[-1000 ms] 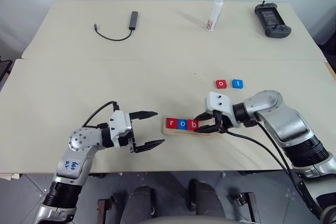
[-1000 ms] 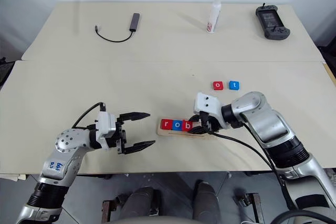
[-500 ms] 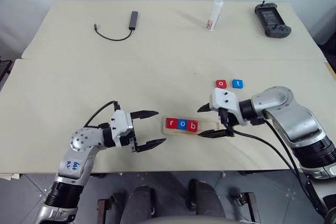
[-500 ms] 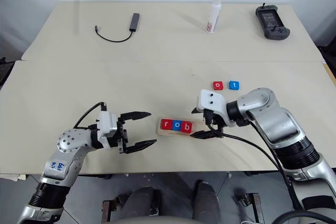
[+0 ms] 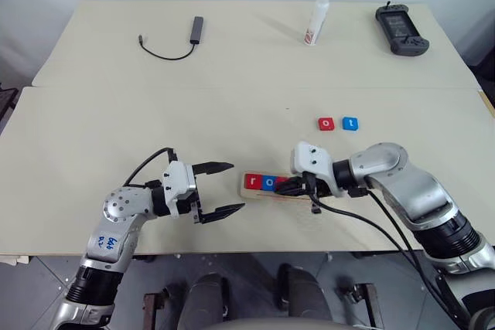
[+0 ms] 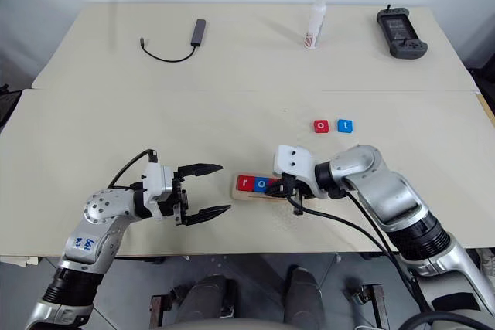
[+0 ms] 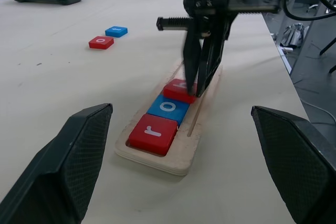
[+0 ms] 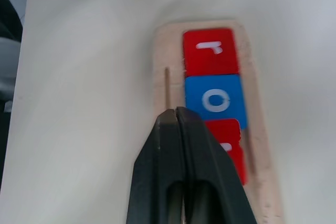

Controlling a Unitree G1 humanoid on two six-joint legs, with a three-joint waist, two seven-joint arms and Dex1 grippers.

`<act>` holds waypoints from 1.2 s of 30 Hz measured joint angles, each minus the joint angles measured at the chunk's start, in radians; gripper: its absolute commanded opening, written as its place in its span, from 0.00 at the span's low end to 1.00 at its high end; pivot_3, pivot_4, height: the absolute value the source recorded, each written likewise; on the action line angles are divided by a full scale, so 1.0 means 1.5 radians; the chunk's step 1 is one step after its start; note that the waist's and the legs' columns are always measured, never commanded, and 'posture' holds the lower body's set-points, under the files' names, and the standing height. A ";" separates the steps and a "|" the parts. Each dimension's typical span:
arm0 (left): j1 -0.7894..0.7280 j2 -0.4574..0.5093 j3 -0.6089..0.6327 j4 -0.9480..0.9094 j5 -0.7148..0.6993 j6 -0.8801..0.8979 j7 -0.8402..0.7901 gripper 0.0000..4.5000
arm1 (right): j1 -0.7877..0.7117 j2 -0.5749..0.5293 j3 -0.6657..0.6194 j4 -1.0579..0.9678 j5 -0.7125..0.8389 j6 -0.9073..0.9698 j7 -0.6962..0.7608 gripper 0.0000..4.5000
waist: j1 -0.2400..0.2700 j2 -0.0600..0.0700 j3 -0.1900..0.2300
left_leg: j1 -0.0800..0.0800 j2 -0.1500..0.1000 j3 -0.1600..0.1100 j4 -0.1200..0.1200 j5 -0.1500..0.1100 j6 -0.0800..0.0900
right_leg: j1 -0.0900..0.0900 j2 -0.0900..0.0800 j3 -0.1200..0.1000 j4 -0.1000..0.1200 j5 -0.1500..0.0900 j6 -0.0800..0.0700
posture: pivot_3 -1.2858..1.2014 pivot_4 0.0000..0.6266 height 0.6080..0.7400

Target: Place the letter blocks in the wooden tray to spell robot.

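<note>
The wooden tray (image 5: 259,192) lies near the table's front edge. It holds a red r block (image 5: 250,182), a blue o block (image 5: 267,182) and a red b block (image 7: 180,89) in a row. My right gripper (image 5: 285,187) is shut with nothing between its fingers, and its tips point down onto the b block's edge, partly hiding it. A loose red o block (image 5: 326,123) and a blue t block (image 5: 350,123) lie side by side farther back on the right. Left of the tray, my left gripper (image 5: 236,186) is open and empty, pointing at the tray's left end.
Along the far table stand a USB hub with a cable (image 5: 196,30), a white bottle (image 5: 317,21) and a black handheld controller (image 5: 401,28). A seam (image 5: 232,87) joins the two tables. The tray's right end (image 7: 212,74) has no blocks in it.
Half a second ago my right gripper stood partly open at the tray's right end. It has since shut and moved left over the b block. The left arm kept still.
</note>
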 measured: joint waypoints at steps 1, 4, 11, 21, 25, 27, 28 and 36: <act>-0.003 0.000 0.000 0.000 0.000 0.000 0.000 1.00 | 0.000 -0.002 0.005 0.001 -0.005 -0.004 0.000 0.00 | 0.000 0.000 0.000 | 0.000 0.000 0.000 0.000 0.000 0.000 | 0.000 0.000 0.000 0.000 0.000 0.000 | 0.52 0.24 1.00; -0.005 0.000 0.000 0.000 0.000 0.000 0.000 1.00 | 0.001 -0.011 0.007 0.002 -0.009 -0.007 0.005 0.00 | 0.000 0.000 0.000 | 0.000 0.000 0.000 0.000 0.000 0.000 | 0.000 0.000 0.000 0.000 0.000 0.000 | 0.52 0.24 1.00; -0.002 -0.001 0.000 0.000 0.000 0.000 0.005 1.00 | 0.002 -0.035 0.001 -0.001 -0.005 -0.002 0.011 0.00 | 0.001 0.000 0.000 | 0.000 0.000 0.000 0.000 0.000 0.000 | 0.000 0.000 0.000 0.000 0.000 0.000 | 0.52 0.24 1.00; 0.002 -0.003 -0.001 -0.001 0.000 0.001 0.006 1.00 | 0.035 -0.095 -0.085 -0.025 0.049 0.033 0.020 0.00 | 0.002 0.000 0.000 | 0.000 0.000 0.000 0.000 0.000 0.000 | 0.000 0.000 0.000 0.000 0.000 0.000 | 0.52 0.24 1.00; 0.004 -0.003 -0.001 -0.001 0.000 0.001 0.005 1.00 | 0.050 -0.114 -0.098 0.001 0.036 0.032 0.005 0.00 | 0.001 0.000 0.000 | 0.000 0.000 0.000 0.000 0.000 0.000 | 0.000 0.000 0.000 0.000 0.000 0.000 | 0.52 0.24 1.00; 0.003 -0.004 -0.001 -0.001 0.000 0.001 0.005 1.00 | 0.056 -0.115 -0.098 0.003 0.032 0.032 -0.002 0.00 | 0.001 0.000 0.000 | 0.000 0.000 0.000 0.000 0.000 0.000 | 0.000 0.000 0.000 0.000 0.000 0.000 | 0.52 0.24 1.00; 0.003 -0.004 -0.002 0.000 0.000 0.001 0.005 1.00 | 0.061 -0.114 -0.097 0.003 0.029 0.032 -0.006 0.00 | 0.001 0.000 0.000 | 0.000 0.000 0.000 0.000 0.000 0.000 | 0.000 0.000 0.000 0.000 0.000 0.000 | 0.52 0.24 1.00; -0.003 -0.004 -0.002 0.000 0.000 0.001 0.003 1.00 | 0.064 -0.080 -0.065 -0.002 0.017 0.046 -0.023 0.00 | 0.001 0.000 0.000 | 0.000 0.000 0.000 0.000 0.000 0.000 | 0.000 0.000 0.000 0.000 0.000 0.000 | 0.52 0.24 1.00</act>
